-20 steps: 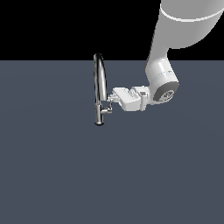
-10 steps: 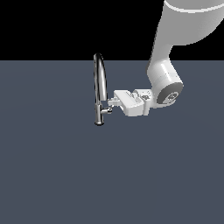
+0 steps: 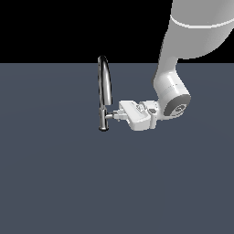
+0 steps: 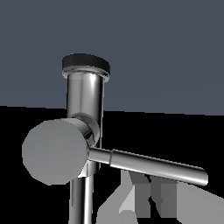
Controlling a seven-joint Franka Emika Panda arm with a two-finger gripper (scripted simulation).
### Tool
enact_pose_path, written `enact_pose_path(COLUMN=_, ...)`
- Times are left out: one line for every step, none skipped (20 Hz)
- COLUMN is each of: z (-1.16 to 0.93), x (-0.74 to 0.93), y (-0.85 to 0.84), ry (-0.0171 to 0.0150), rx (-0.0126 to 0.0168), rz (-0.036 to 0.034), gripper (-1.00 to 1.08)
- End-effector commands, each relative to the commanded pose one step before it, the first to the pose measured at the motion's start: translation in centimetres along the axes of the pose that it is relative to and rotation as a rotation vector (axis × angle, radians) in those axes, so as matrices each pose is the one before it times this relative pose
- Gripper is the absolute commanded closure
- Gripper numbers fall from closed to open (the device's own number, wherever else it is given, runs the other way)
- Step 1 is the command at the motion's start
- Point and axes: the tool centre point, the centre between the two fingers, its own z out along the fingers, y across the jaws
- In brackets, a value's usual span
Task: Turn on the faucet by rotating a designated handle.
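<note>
The slim chrome gooseneck faucet (image 3: 105, 93) stood upright mid-floor. Its thin chrome lever handle (image 3: 111, 116) stuck out toward 3 o'clock, meeting the white gripper (image 3: 118, 114). Couldn't tell the finger spread.

No readable text, labels, brands or numbers in either view: the faucet's surfaces are plain and unmarked.
</note>
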Motion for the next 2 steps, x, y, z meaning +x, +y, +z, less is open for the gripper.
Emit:
enact_pose_path(z=-0.745, x=3.650, y=1.898, ry=0.00355, rx=0.01618, rz=0.03995, gripper=1.08)
enact_pose_path(z=0.000, x=0.000, y=0.000, ry=0.00000, rx=0.00000, rz=0.00000, gripper=1.08)
